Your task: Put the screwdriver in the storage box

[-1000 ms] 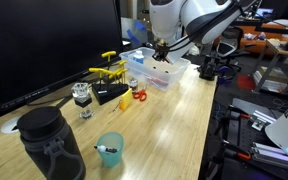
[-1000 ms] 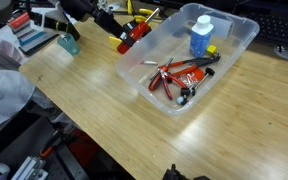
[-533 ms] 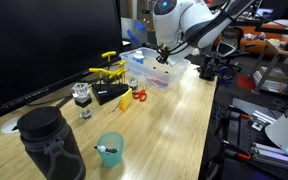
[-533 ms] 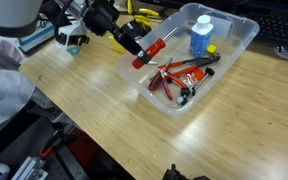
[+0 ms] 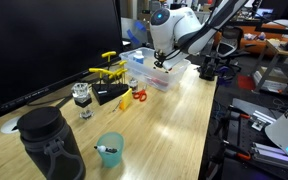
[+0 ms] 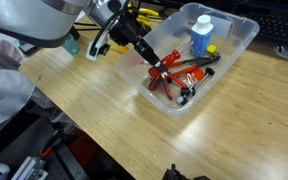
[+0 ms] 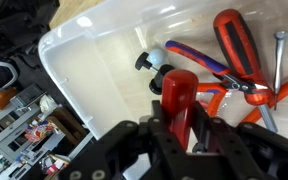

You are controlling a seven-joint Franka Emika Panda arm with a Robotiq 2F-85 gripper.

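End effector clasping screwdriver, shaft hidden

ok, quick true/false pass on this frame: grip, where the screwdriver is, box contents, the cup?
1. The gripper has its fingers shut on the red handle of the screwdriver. True.
2. The screwdriver lies loose on the floor of the storage box. False: it is held between the fingers, over the inside of the box.
3. The storage box is empty. False: it holds a blue bottle and red-handled tools.
4. A teal cup stands on the table, outside the box. True.
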